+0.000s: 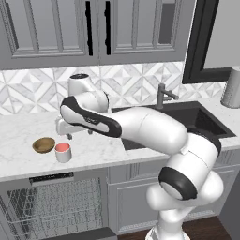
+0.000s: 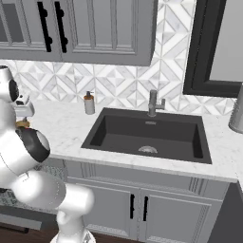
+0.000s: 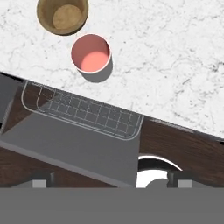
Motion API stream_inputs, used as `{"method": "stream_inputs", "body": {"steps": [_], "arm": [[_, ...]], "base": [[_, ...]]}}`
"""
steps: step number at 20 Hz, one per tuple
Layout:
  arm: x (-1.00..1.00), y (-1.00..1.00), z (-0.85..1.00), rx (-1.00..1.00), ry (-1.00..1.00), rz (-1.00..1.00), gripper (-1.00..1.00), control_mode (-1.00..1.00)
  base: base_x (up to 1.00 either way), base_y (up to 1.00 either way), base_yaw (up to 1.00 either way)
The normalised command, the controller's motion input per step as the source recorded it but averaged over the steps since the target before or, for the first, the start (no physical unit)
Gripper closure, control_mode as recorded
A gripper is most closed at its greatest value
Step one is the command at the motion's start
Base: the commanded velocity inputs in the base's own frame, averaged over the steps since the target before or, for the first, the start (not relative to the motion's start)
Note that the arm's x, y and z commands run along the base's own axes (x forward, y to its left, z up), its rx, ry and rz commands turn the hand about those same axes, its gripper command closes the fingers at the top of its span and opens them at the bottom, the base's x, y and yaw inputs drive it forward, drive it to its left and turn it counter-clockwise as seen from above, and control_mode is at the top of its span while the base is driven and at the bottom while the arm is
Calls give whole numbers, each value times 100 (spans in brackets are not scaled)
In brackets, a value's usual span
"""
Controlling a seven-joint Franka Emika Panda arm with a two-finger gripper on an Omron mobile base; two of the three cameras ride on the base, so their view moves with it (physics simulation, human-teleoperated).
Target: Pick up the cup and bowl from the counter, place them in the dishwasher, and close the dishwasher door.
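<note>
While the counter (image 1: 18,136) is carrying both pieces, you are looking at a task barely begun: the dishwasher (image 1: 54,201) is standing open beneath it, its rack waiting. The bowl (image 1: 43,145) and cup (image 1: 63,152) are sitting just beside each other near the front edge, and the fingers (image 1: 68,136) are hanging spread wide and gripping nothing.

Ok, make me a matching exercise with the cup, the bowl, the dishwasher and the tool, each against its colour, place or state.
Things:
1. cup
2. bowl
3. dishwasher
4. tool

Descriptions:
A. open, wire rack showing
B. pink inside, standing on the counter
C. empty, jaws apart above the counter
D. brown, left of the cup in the left base view

Pairs: 1-B, 2-D, 3-A, 4-C
</note>
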Motion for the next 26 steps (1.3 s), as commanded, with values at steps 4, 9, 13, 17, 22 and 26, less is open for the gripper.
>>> {"method": "stream_inputs", "body": {"steps": [4, 9, 13, 17, 22, 26], "arm": [[55, -15, 0, 1, 1, -3, -100, -100], [41, 2, -18, 0, -3, 0, -100, -100], [29, 10, -35, 5, -10, 0, -100, -100], [33, 27, -49, 9, 0, 0, -100, -100], [30, 25, -50, 9, 0, 0, -100, -100], [18, 16, -45, 0, 3, 0, -100, -100]], "base": [[0, 0, 0], [0, 0, 0], [0, 0, 0], [0, 0, 0], [0, 0, 0], [0, 0, 0]]}}
